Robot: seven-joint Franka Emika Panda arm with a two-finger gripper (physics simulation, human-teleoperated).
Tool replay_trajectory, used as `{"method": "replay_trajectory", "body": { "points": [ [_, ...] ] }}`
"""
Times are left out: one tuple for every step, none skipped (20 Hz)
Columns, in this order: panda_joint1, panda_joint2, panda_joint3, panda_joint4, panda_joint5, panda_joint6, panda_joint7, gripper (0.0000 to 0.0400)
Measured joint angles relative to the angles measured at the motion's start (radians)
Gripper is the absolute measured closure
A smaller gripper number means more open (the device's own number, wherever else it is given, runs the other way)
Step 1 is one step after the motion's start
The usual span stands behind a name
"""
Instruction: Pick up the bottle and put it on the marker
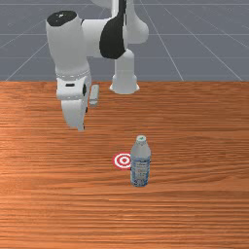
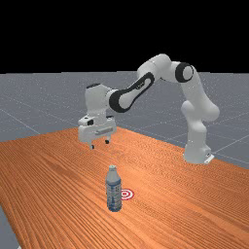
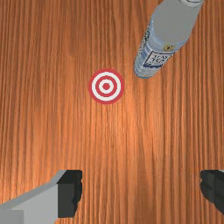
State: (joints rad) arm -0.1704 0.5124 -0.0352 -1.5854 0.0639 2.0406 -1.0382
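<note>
Gripper [image 2: 99,144] empty, fingers spread wide, above the table [image 1: 44,170]. Bottle [image 1: 140,168] upright beside the marker [image 1: 121,160], toward the front view's right and slightly nearer. Step: approach. Travel right and nearer, fingers apart; fingertip clearance over the bottle's top looks uncertain, so rise first. Centre, then descend straight, lest one finger tip it.

Item: your bottle [image 3: 173,26] | label [image 3: 158,58]: you can read "TEA" | line above: too small for you to be sure | other print: unreadable to you
</note>
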Motion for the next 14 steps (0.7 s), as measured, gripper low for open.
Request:
{"method": "replay_trajectory", "body": {
  "points": [
    [-0.001, 0.008, 0.002, 0.013, -0.001, -0.005, -0.008, 0.0000],
    [0.001, 0.010, 0.000, 0.015, 0.000, -0.006, 0.004, 0.0000],
    [0.001, 0.008, 0.000, 0.011, 0.000, -0.004, 0.001, 0.0000],
    [0.000, -0.010, 0.000, -0.025, 0.008, 0.039, 0.009, 0.0000],
    [-0.001, -0.023, 0.002, -0.050, 0.012, 0.065, 0.004, 0.0000],
    [0.000, -0.019, 0.000, -0.037, 0.007, 0.038, 0.009, 0.0000],
    [-0.001, -0.023, 0.000, -0.050, 0.010, 0.058, 0.006, 0.0000],
    [-0.001, -0.009, 0.002, -0.025, 0.001, 0.023, -0.009, 0.0000],
    [-0.003, -0.007, 0.004, -0.025, -0.001, 0.025, -0.023, 0.0000],
    [-0.002, -0.007, 0.002, -0.026, 0.001, 0.027, -0.014, 0.0000],
    [-0.001, -0.019, 0.001, -0.054, 0.010, 0.065, 0.000, 0.0000],
    [-0.001, -0.015, 0.001, -0.045, 0.008, 0.053, 0.002, 0.0000],
    [-0.001, -0.018, 0.001, -0.049, 0.008, 0.057, 0.001, 0.0000],
    [-0.001, -0.018, 0.001, -0.047, 0.008, 0.053, 0.002, 0.0000]
  ]
}}
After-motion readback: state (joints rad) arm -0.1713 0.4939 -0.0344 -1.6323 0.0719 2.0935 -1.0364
